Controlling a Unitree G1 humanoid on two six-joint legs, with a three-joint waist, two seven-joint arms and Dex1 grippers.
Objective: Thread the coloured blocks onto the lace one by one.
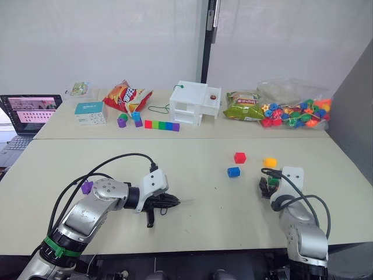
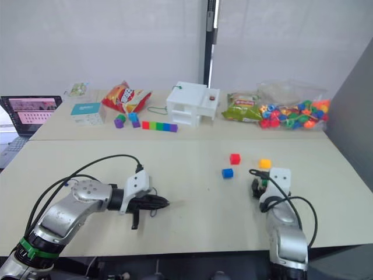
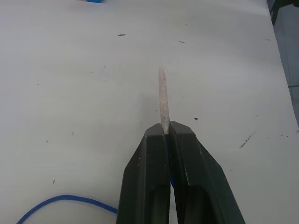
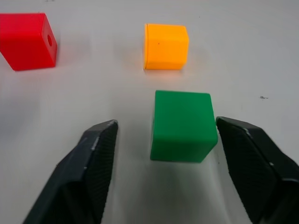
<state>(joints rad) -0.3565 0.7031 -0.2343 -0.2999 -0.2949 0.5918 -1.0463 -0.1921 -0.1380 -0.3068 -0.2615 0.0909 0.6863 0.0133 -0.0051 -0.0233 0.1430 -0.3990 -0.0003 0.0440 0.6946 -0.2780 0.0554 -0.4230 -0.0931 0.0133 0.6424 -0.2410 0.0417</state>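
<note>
Left gripper point(image 3: 164, 140) low over near table point(image 1: 192, 227), fingers clamped on lace point(image 3: 162, 100), pale tip poking out front, blue string trailing behind. Right gripper point(image 4: 163, 135) wide open, straddling green block point(image 4: 183, 125) on table, nearer one finger. Yellow point(image 4: 166, 45) and red point(image 4: 27, 41) blocks just beyond; blue block point(image 1: 233, 172) near red. Purple block point(image 1: 87, 187) beside left arm.
</note>
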